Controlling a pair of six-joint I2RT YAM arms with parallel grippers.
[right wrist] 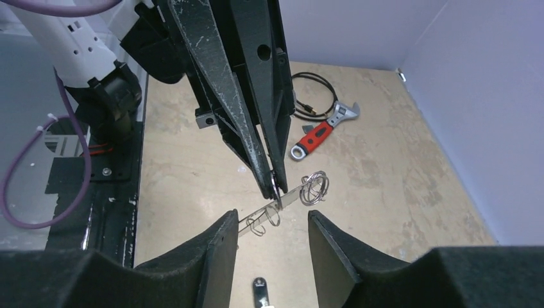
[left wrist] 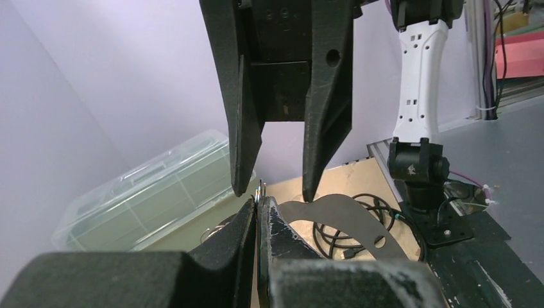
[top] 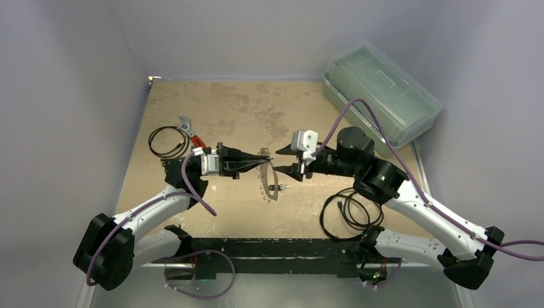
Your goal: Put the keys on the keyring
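The left gripper's fingers (left wrist: 247, 221) are pressed flat together with no gap. Their tips pinch the rim of the keyring (right wrist: 290, 197), which they hold up off the table (top: 224, 102). In the right wrist view the ring appears nearly edge-on as a thin silver strip slanting away from that pinch, with small wire loops bunched at its upper end and more further down. From above, the keyring (top: 268, 180) hangs from the left gripper (top: 267, 158) as a narrow loop with small bits along its rim. The right gripper (top: 277, 163) faces it tip to tip from the other side. Its fingers (right wrist: 215, 253) stand part-way apart and grip nothing. In the left wrist view the two dark prongs come down on either side of the left fingertips, close to them, though I cannot tell whether they touch the ring. One key (top: 280, 187), with a black head and a short silver blade, lies flat on the table just beside the ring's lower end and is not threaded onto it. In the right wrist view the key (right wrist: 260, 292) sits low in the picture, below the gap between the right fingers. Farther left lie a red-handled wrench (top: 190, 133) and a black cable coil (top: 168, 141), and another cable coil (top: 349, 215) lies by the right arm. A clear plastic box (top: 382, 93) sits at the table's far right corner.
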